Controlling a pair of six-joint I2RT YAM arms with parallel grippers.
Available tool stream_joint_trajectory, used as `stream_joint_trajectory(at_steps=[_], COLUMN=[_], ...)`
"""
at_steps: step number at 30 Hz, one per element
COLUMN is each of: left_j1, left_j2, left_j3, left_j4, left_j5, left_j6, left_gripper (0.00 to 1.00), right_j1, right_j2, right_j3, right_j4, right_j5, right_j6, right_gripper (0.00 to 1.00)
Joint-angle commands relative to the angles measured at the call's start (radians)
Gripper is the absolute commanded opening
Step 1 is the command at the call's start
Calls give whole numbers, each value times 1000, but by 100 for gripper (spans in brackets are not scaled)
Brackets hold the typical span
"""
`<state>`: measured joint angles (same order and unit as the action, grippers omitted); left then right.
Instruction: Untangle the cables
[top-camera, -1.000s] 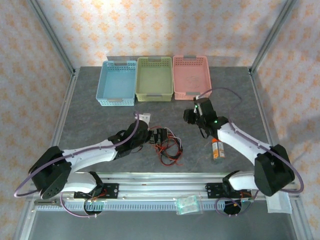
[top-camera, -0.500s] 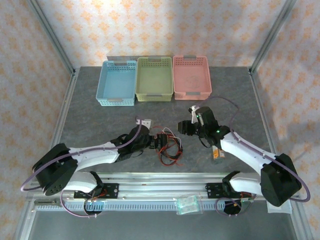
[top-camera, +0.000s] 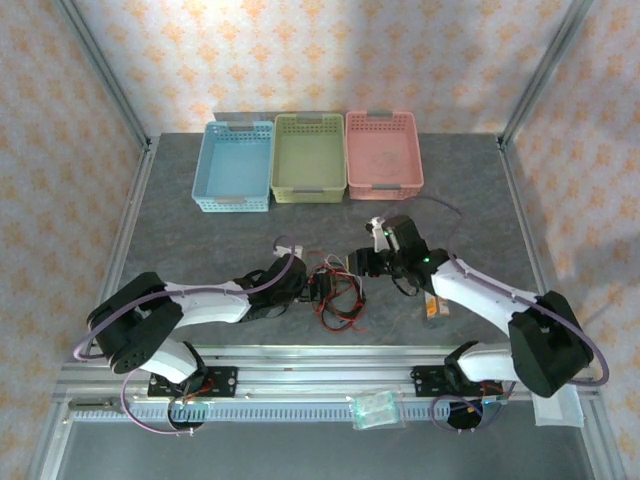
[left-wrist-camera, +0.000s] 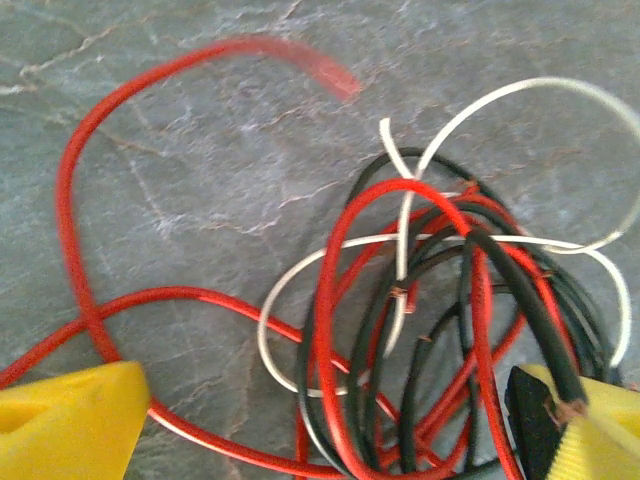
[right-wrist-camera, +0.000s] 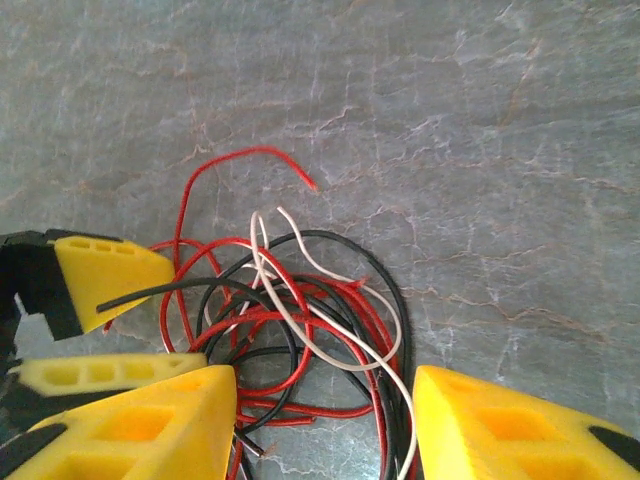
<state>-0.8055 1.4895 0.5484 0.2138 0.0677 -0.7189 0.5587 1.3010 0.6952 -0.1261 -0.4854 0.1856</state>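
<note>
Between and just ahead of our left fingers (left-wrist-camera: 70, 420), spread wide and grasping nothing, lay the cables (left-wrist-camera: 430, 330), a red, black and white knot on the surface (left-wrist-camera: 200, 120). Our right fingers (right-wrist-camera: 520, 430) stood apart over its other side, also empty. We judged it best to pinch one loose red end and draw it outward slowly. A second earlier, the right arm had hung well apart from the knot.
</note>
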Motion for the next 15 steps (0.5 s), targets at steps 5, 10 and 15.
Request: stream_joint_trajectory(at_steps=[5,10,15], left_j1=[-12,-12,-11], left_j2=[50,57,48], left_j3=[-10,2,1], left_j4=[53,40,29], left_j5=[-5,-15,-22], left_j6=[-49,-41,-42], left_gripper=[95,95,95], right_j1=[10,30,33], right_j2=[64,111,167], right_j3=[65,82,98], right_j4=[28,50,87], right_j5=[-27,3,-19], right_j6=[-44,-57,-54], right_gripper=[50,50,50])
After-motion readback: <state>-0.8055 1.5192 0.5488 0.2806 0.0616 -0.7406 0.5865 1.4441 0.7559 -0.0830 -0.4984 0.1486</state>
